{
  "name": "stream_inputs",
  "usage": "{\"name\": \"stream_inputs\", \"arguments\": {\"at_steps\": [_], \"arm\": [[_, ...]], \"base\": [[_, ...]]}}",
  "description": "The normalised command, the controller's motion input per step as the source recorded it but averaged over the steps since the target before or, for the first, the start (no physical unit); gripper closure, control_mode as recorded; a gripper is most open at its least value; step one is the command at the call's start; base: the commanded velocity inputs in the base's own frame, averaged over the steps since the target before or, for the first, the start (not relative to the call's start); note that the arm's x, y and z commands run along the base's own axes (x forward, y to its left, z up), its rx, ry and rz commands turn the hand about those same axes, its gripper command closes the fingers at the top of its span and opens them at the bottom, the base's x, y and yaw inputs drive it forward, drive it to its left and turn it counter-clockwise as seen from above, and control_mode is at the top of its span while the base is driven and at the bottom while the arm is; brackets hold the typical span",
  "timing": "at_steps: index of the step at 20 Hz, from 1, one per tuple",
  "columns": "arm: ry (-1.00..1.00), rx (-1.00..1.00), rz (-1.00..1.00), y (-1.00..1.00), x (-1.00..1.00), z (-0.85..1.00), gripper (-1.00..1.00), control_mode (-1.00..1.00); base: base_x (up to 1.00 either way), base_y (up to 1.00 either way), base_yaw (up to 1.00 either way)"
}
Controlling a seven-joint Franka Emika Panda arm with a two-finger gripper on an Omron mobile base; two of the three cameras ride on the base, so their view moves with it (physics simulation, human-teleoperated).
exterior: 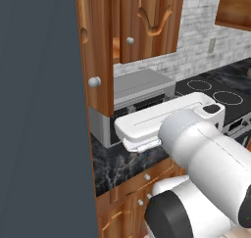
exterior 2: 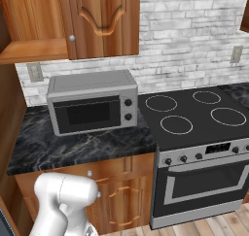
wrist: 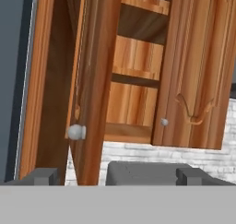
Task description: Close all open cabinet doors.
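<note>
Open cabinet door (wrist: 92, 80) edge-on, glossy reddish wood, silver knob (wrist: 76, 132).

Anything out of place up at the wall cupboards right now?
Yes. The left cupboard door stands swung wide open, edge-on to the hand, leaving the bare shelves exposed. The right door beside it is shut. The microwave below sits straight on the counter; nothing spilled or damaged.

Glossy reddish wood cabinet doors (wrist: 94, 80), silvery metal knob (wrist: 76, 132), veined black marble counter (exterior 2: 73, 147).
</note>
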Motion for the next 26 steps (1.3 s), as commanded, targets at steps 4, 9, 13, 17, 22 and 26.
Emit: {"name": "stream_inputs", "arguments": {"at_steps": [4,9,13,17,22,26], "arm": [[-0.02,0.0,-0.07,0.33,0.52,0.0,-1.0,-1.0],[0.0,0.0,-0.06,0.12,0.54,-0.05,-1.0,-1.0],[0.0,0.0,-0.04,0.03,0.59,-0.26,-1.0,-1.0],[0.0,0.0,-0.05,0.03,0.62,-0.23,-1.0,-1.0],[0.0,0.0,-0.1,0.0,0.76,-0.08,-1.0,-1.0],[0.0,0.0,-0.12,0.03,0.81,-0.01,-1.0,-1.0]], "base": [[0.0,0.0,0.0],[0.0,0.0,0.0],[0.0,0.0,0.0],[0.0,0.0,0.0],[0.0,0.0,0.0],[0.0,0.0,0.0]]}}
